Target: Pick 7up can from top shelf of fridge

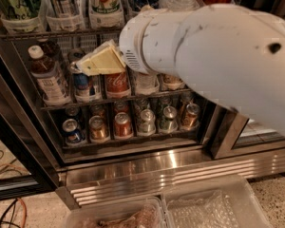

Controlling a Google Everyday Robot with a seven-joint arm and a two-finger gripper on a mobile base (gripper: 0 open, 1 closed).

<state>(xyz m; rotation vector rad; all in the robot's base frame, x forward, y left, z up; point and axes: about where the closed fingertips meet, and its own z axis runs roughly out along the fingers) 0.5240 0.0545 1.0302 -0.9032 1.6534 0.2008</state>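
Hovering before the fridge (180,167) at the second rack (133,98): gripper (83,66), pincer wide open, nothing held. 7up can (106,6) is seen upright on the top shelf (57,32), above it.

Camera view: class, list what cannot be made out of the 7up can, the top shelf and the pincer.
- the 7up can: lid cut off by the camera view's upper edge.
- the top shelf: right part hidden behind the white arm.
- the pincer, below that shelf before the second row: covers the top of a blue can.
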